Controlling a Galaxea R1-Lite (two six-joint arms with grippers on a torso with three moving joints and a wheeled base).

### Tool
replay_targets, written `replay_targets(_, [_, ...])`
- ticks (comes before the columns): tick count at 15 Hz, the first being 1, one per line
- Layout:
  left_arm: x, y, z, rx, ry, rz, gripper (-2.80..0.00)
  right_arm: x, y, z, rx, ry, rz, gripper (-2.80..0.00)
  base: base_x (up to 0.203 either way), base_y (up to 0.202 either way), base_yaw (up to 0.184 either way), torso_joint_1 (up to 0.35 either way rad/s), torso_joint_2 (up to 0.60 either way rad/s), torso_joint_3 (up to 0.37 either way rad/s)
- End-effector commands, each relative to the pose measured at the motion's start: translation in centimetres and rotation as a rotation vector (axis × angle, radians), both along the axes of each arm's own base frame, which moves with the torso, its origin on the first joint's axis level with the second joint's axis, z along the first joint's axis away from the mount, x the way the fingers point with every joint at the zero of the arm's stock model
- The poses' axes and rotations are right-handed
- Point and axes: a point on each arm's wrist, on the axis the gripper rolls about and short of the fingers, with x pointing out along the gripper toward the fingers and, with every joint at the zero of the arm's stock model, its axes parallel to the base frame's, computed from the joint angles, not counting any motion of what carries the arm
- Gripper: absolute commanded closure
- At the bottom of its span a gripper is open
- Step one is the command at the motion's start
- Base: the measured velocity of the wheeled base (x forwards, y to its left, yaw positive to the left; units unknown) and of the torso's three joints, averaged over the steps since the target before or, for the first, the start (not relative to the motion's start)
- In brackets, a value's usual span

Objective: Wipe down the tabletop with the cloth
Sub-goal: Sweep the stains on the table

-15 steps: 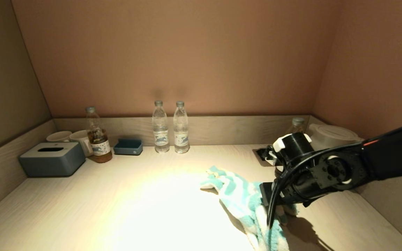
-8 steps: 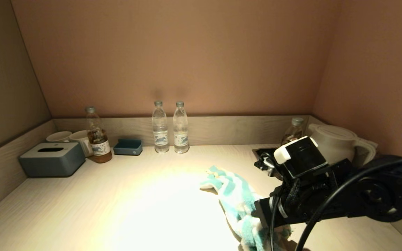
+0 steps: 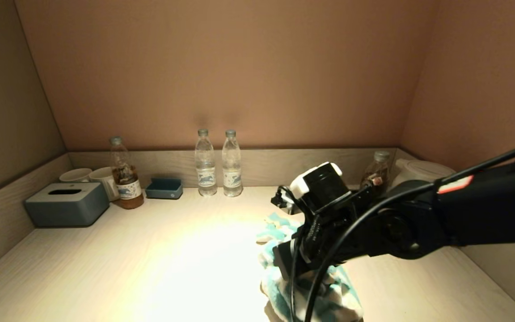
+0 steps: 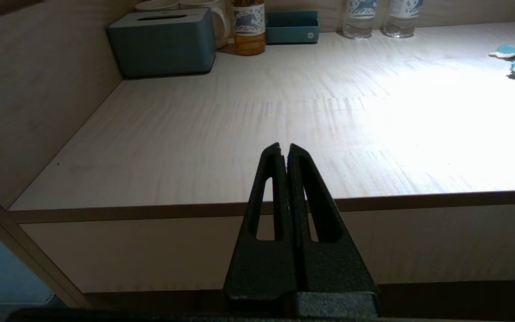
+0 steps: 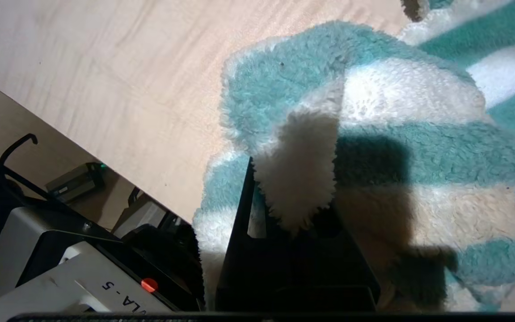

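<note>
Lying open across the middle and left front of the tabletop (image 3: 128, 268). Crowding the back edge: tissue box (image 3: 66, 203), cups (image 3: 88, 176), tea bottle (image 3: 124, 179), blue tray (image 3: 164, 188), two water bottles (image 3: 218, 163). Blocking the back right corner: kettle (image 3: 423, 172) and another bottle (image 3: 377, 172).

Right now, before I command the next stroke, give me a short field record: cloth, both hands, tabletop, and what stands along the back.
cloth: striped teal and white towel, bunched near the table's front edge
right hand: shut on the towel, over the table's right-centre
left hand: shut, empty, parked before the front edge
tabletop: light wood
back row: tissue box, cups, tea bottle, blue tray, two water bottles, kettle
</note>
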Motion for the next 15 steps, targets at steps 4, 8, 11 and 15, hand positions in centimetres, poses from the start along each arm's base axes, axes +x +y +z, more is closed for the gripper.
replay_targets(4, [0.0, 0.0, 0.0, 0.000, 0.003, 0.001, 0.00, 5.2, 2.9, -4.7, -0.072, 0.096, -0.021, 0.00, 0.000, 0.000, 0.000, 0.000, 0.00, 0.000])
replay_targets(8, [0.0, 0.0, 0.0, 0.000, 0.002, 0.001, 0.00, 7.9, 1.7, -6.9, -0.104, 0.151, -0.089, 0.00, 0.000, 0.000, 0.000, 0.000, 0.00, 0.000])
replay_targets(11, [0.0, 0.0, 0.0, 0.000, 0.002, 0.001, 0.00, 8.6, 0.5, -7.0, -0.102, 0.157, -0.127, 0.00, 0.000, 0.000, 0.000, 0.000, 0.00, 0.000])
replay_targets(15, [0.0, 0.0, 0.0, 0.000, 0.002, 0.001, 0.00, 9.8, -2.8, -6.4, -0.093, 0.158, -0.214, 0.00, 0.000, 0.000, 0.000, 0.000, 0.00, 0.000])
